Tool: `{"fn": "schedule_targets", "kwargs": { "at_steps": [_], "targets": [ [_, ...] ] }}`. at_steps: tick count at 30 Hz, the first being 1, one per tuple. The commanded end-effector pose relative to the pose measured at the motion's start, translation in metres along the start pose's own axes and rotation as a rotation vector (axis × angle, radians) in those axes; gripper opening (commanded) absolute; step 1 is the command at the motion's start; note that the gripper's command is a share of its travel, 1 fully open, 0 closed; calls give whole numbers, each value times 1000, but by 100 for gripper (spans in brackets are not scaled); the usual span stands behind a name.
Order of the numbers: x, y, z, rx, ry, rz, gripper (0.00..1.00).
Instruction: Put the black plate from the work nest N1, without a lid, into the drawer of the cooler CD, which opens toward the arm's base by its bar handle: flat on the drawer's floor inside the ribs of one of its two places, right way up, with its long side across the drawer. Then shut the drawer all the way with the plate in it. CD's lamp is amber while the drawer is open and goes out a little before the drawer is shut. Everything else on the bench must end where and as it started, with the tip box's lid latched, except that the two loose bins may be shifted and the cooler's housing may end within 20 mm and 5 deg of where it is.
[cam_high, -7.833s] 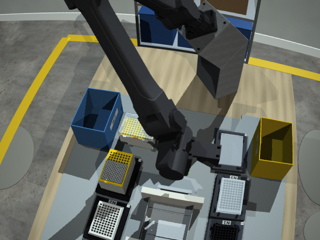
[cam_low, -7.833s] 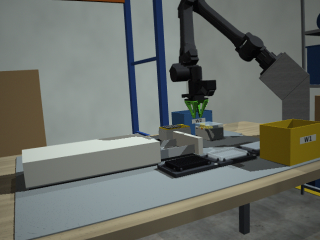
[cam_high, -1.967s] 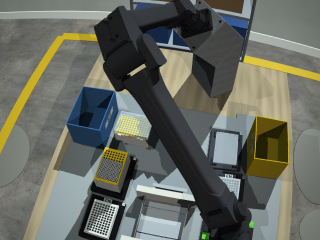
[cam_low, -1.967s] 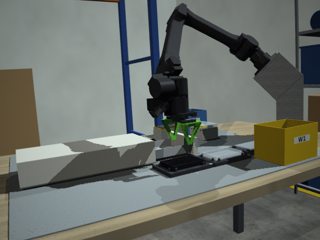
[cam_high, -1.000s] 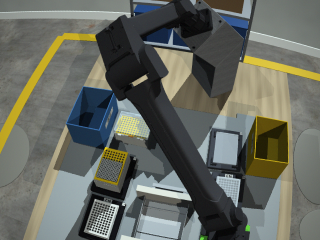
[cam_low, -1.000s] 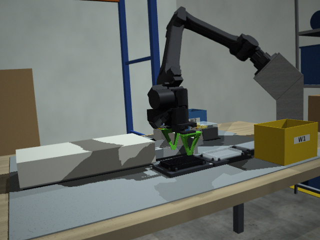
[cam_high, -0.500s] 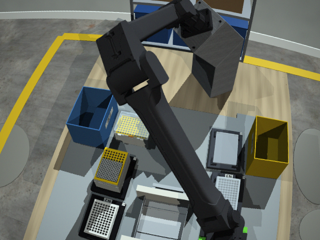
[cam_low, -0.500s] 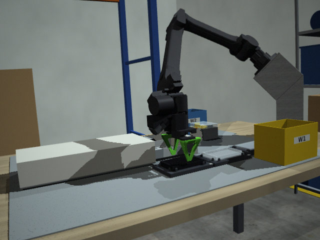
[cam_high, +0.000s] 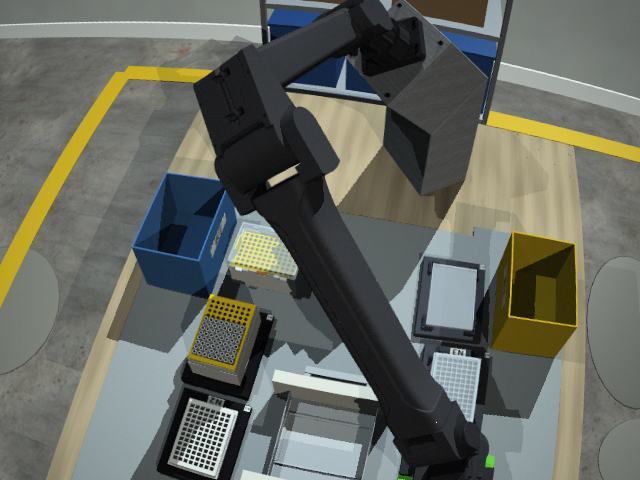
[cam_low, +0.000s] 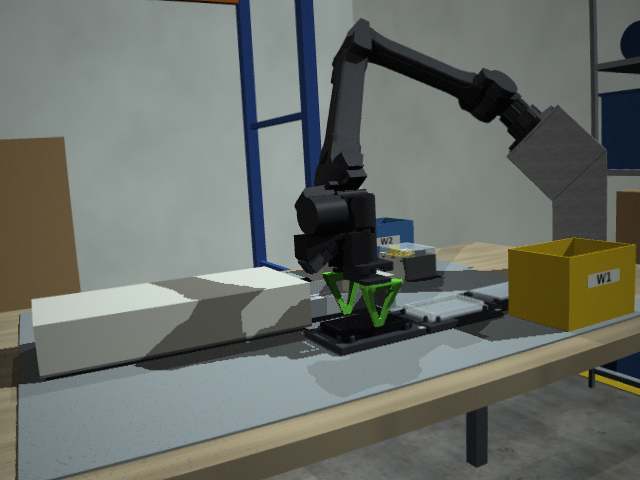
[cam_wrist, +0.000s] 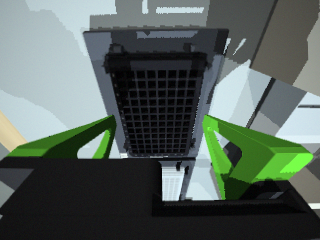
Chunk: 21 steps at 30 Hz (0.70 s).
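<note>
The black plate (cam_wrist: 157, 107) (cam_low: 359, 330) lies flat and without a lid in its black nest on the grey mat. My gripper (cam_wrist: 159, 119) is open, its green fingers standing on either side of the plate's long sides, low over it. In the exterior view the fingertips (cam_low: 361, 317) reach down to about the plate's top (cam_low: 356, 325); I cannot tell if they touch it. The cooler's white housing (cam_low: 170, 310) stands left of the nest. Its drawer (cam_high: 321, 434) is pulled out and empty, with its front panel and bar handle (cam_high: 336, 373) toward the arm's base. In the top view the arm hides the black plate.
A white plate (cam_high: 455, 377) sits in the neighbouring nest, a lidded plate (cam_high: 450, 297) beyond it. The yellow bin W1 (cam_high: 537, 294) stands to the right. The blue bin (cam_high: 180, 240), clear-lidded tip box (cam_high: 263, 255), yellow tube rack (cam_high: 222, 338) and another white plate (cam_high: 204, 436) are on the left.
</note>
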<state>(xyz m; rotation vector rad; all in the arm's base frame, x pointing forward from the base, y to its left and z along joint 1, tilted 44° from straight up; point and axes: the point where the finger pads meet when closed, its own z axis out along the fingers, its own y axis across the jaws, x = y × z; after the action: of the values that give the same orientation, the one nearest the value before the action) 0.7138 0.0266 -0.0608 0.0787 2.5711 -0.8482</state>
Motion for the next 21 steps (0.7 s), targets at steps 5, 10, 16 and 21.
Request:
{"fn": "schedule_targets", "kwargs": {
  "at_steps": [5,10,16,21],
  "targets": [
    [-12,11,3,-11,-29,-13,100],
    [-10,-1,16,-1,-15,-1,100],
    [-13,4,1,-8,-27,-2,100],
    [-13,4,1,-8,-27,-2,0]
  ]
}}
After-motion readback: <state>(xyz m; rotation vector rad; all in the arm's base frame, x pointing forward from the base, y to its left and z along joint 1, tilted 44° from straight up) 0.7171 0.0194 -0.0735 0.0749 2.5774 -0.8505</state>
